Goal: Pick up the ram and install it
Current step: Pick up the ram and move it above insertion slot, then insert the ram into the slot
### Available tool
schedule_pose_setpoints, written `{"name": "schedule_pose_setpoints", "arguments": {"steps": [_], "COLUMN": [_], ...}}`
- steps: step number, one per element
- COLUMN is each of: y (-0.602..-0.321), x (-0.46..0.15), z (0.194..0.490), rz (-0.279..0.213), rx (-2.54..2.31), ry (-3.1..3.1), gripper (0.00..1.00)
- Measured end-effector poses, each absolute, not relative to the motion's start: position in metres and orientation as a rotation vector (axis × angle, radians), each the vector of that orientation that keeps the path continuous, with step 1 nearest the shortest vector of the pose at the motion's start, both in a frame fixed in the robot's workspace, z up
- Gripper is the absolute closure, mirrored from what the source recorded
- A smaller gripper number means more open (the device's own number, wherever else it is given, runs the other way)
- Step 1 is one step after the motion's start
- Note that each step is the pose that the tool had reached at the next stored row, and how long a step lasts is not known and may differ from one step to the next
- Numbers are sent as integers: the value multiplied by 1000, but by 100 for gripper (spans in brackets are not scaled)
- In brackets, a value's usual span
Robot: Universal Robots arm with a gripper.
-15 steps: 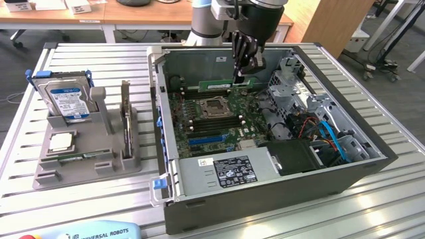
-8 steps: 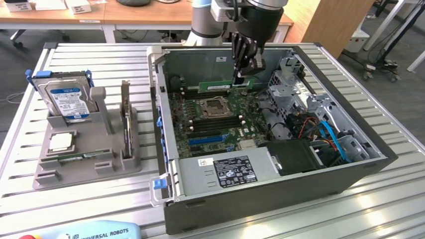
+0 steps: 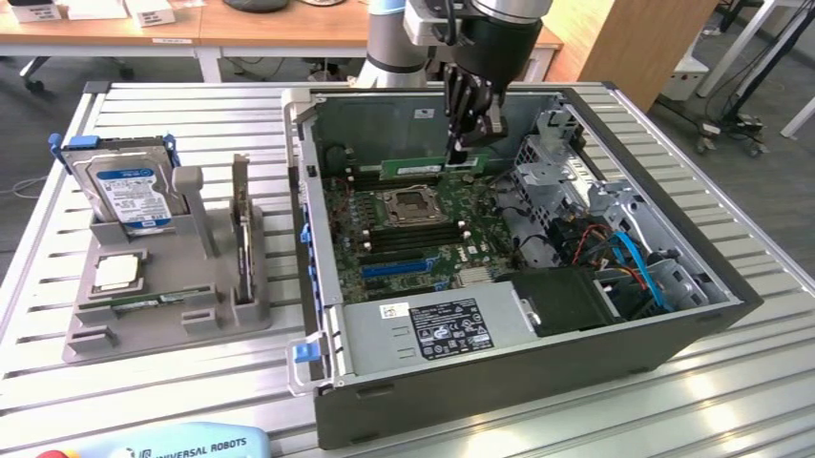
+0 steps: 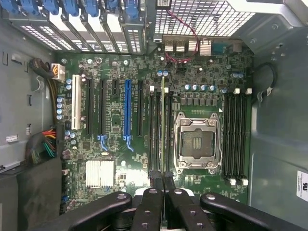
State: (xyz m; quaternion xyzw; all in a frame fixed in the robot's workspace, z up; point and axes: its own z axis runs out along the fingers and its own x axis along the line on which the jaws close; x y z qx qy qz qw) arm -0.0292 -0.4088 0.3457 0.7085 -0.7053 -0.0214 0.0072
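Open computer case (image 3: pixel 510 391) is set on the slatted metal worktop (image 3: pixel 713 401), centre to the exterior view's right. Inside it are seen a green motherboard (image 3: pixel 382 239), an empty CPU socket (image 3: pixel 410 203) mid-board, a grey power supply (image 3: pixel 433 329) at the near wall, and blue and red cables at the exterior view's right.

A grey holder (image 3: pixel 140 336) is placed at the exterior view's left. It is loaded with an upright hard drive (image 3: pixel 128 191) with a blue label, a flat square silver chip (image 3: pixel 114 272), a card (image 3: pixel 240 224) stood on edge, and a thin green board (image 3: pixel 159 303) laid in a groove.

The pincer (image 3: pixel 461 153) is seen in the upper middle of the exterior view, lowered into the case. Its fingers are pressed together on the ram (image 3: pixel 418 169), which is clamped by its upper edge. The ram is held lengthwise over the black memory slots just on the near side of the socket. In the wrist view it is seen edge-on, lined up with those slots. It is not seated.

"UNIVERSAL ROBOTS" is read on the pendant (image 3: pixel 191 444) at the lower left of the exterior view. Print on the drive, ram and power supply labels is not legible.
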Motion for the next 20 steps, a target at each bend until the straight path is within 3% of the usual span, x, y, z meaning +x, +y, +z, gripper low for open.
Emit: {"name": "schedule_pose_setpoints", "arguments": {"steps": [20], "y": [-409], "x": [-29], "z": [336], "rz": [-60], "rx": [2219], "ry": [-2209], "gripper": [89]}}
